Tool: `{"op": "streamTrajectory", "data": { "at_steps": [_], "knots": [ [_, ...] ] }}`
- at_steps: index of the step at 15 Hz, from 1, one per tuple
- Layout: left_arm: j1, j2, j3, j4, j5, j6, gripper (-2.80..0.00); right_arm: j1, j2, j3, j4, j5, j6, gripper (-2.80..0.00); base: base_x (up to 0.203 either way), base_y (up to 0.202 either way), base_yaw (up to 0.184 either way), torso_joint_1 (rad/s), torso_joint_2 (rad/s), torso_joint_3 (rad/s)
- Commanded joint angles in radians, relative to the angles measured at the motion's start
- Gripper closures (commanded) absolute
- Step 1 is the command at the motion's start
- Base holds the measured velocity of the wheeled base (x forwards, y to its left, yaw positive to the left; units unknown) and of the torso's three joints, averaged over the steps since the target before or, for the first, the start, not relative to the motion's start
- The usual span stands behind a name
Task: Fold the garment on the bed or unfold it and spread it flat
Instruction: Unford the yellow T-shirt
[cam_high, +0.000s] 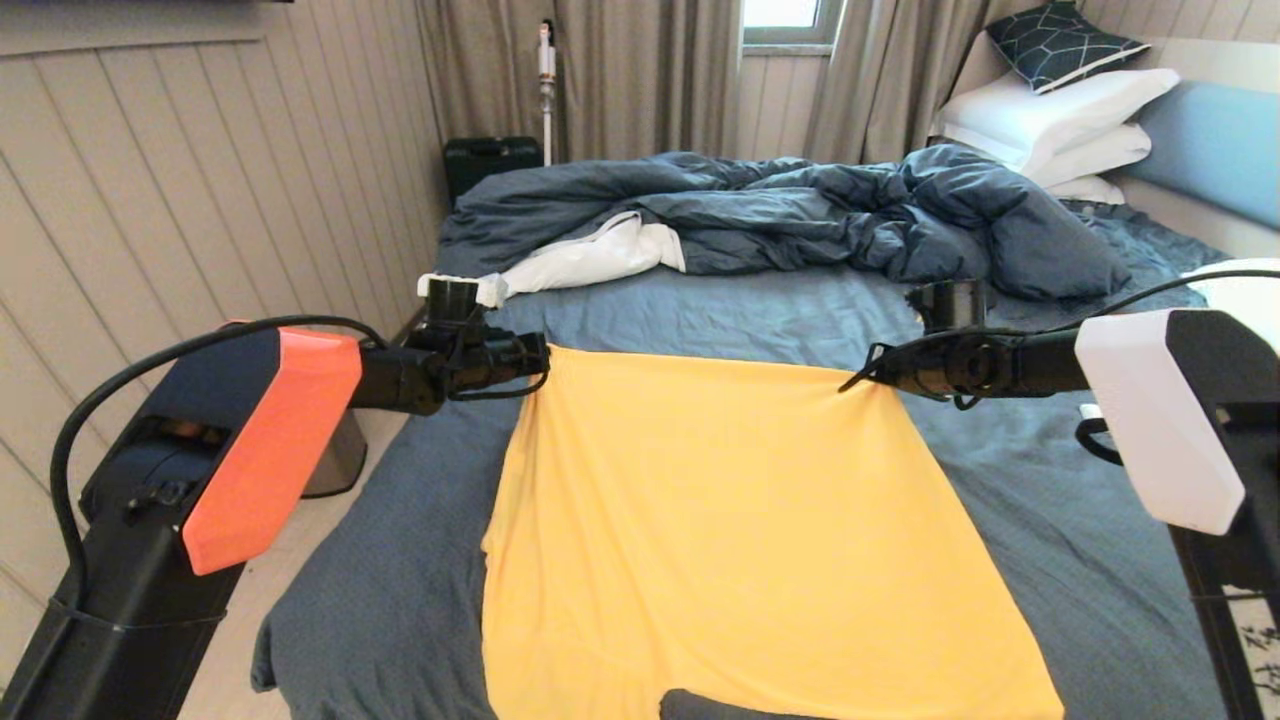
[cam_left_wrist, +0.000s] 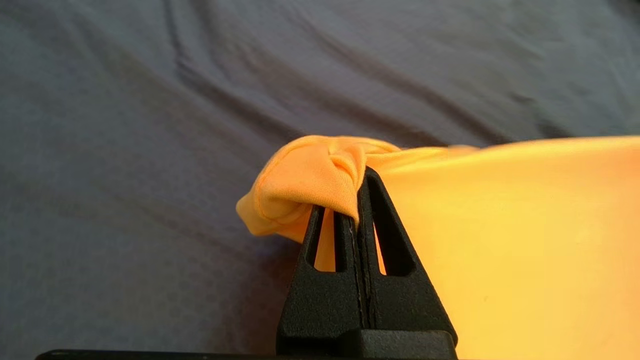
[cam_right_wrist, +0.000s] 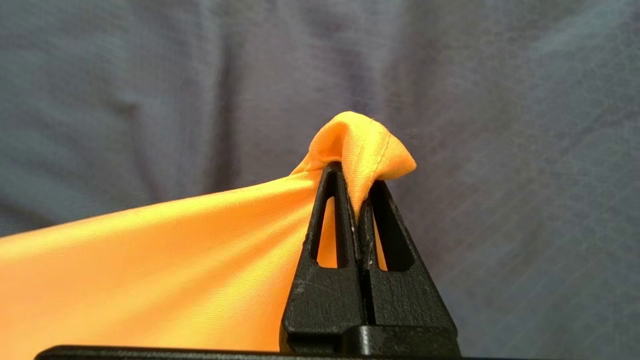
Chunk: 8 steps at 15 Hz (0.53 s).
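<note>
Yellow-orange garment (cam_high: 740, 520), slate-blue bed (cam_high: 1050, 540)

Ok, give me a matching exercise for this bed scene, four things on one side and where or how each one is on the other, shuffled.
1. T-shirt
2. duvet
3. left gripper
4. pillows

A. stacked by the headboard
B. pinching the shirt's far left corner
C. rumpled across the far side of the bed
D. stretched taut between both grippers

Pairs: 1-D, 2-C, 3-B, 4-A

No legible text, label, brand, number or sign on anything here.
</note>
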<state>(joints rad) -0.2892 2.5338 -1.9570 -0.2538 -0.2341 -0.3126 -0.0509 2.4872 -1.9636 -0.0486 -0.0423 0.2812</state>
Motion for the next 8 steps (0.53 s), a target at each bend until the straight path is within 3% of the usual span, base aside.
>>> {"op": "streamTrajectory", "data": {
  "at_steps": [1,8],
  "knots": [
    [0.017,0.027,0.0,-0.011,-0.004,0.001,0.0,0.003,0.025,0.0,-0.014,-0.001,-0.006,0.0,0.0,0.0,0.0,0.0,0.0,0.0],
    [0.074,0.089,0.001,-0.034,-0.049,0.061,0.0,0.005,0.062,0.002,-0.033,-0.001,-0.034,0.0,0.0,0.0,0.0,0.0,0.0,0.0]
  ]
}}
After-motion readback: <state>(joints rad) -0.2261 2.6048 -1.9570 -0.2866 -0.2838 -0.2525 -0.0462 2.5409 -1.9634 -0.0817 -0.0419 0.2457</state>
